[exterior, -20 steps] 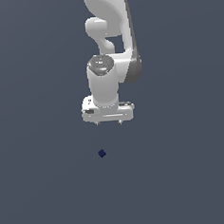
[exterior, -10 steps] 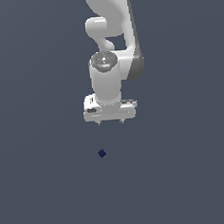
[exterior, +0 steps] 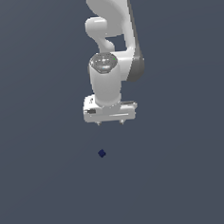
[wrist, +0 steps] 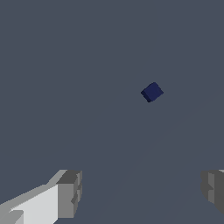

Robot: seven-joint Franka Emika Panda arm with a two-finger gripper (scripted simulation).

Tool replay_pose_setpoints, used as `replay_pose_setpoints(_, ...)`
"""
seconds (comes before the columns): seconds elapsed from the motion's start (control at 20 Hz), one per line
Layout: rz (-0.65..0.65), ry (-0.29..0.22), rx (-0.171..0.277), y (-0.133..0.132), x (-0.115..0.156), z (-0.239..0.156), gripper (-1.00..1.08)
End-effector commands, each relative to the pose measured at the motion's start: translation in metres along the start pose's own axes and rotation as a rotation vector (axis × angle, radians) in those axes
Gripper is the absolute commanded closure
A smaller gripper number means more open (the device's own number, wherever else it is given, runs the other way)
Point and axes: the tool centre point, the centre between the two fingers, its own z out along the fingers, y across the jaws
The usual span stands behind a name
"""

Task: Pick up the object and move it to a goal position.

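The object is a tiny dark navy-blue cube (exterior: pixel 102 153) lying on the flat grey floor, in front of the arm in the exterior view. It also shows in the wrist view (wrist: pixel 152 92), turned at an angle. My white gripper (exterior: pixel 110 123) points straight down and hangs above and behind the cube, apart from it. Its two grey fingertips (wrist: pixel 70 194) stand far apart in the wrist view with nothing between them. The gripper (wrist: pixel 142 192) is open and empty.
The grey floor (exterior: pixel 43 186) is plain all around. The white arm (exterior: pixel 113 37) rises behind the gripper toward the top of the exterior view.
The wrist has turned and shifted slightly; the gripper stays at about the same height above the floor. The cube has not moved.
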Motion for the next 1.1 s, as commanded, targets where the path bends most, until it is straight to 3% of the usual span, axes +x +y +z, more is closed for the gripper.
replay_pose_setpoints(0.0,0.029,0.000,0.001,0.002,0.003,0.003,-0.92)
replay_pose_setpoints(0.4,0.193,0.000,0.007,0.011,0.020,0.018,-0.92)
replay_pose_setpoints(1.05,0.590,0.004,0.009,0.035,0.058,0.058,-0.92)
